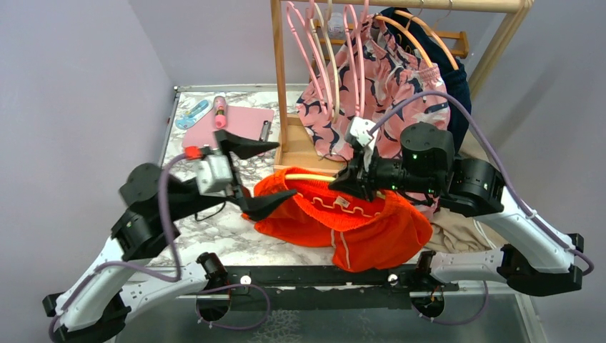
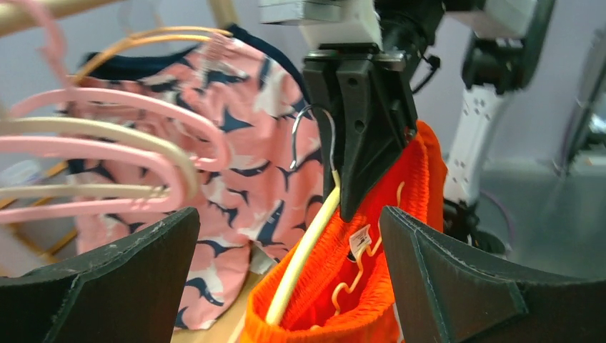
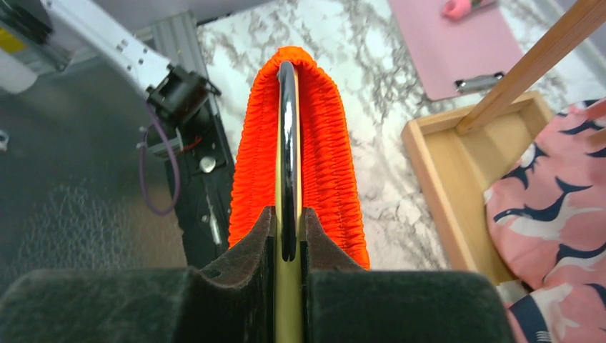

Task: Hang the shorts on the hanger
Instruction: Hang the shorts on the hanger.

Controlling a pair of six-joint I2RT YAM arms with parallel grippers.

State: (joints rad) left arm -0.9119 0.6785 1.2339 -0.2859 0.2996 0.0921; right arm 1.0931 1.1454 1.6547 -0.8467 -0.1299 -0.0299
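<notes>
The orange-red shorts [image 1: 357, 229] hang over the table's front middle, their waistband pulled over both arms of the pale-yellow hanger [image 1: 307, 176]. My right gripper [image 1: 351, 180] is shut on the hanger at the base of its metal hook. In the right wrist view the hanger [image 3: 287, 300] sits between the closed jaws of that gripper [image 3: 287, 214], and the waistband of the shorts [image 3: 329, 164] wraps the hanger's far end. My left gripper [image 1: 286, 168] stands open just left of the shorts. Its wrist view shows the hanger [image 2: 304, 257] and shorts [image 2: 371, 286] between its spread fingers [image 2: 443, 279], untouched.
A wooden rack [image 1: 280, 78] at the back holds pink hangers [image 1: 304, 43], orange hangers [image 1: 429, 36] and pink shark-print shorts [image 1: 379, 86]. Its tray base [image 1: 300, 153] lies behind the shorts. A pink clipboard [image 1: 239, 121] is at back left, a beige garment [image 1: 457, 232] at right.
</notes>
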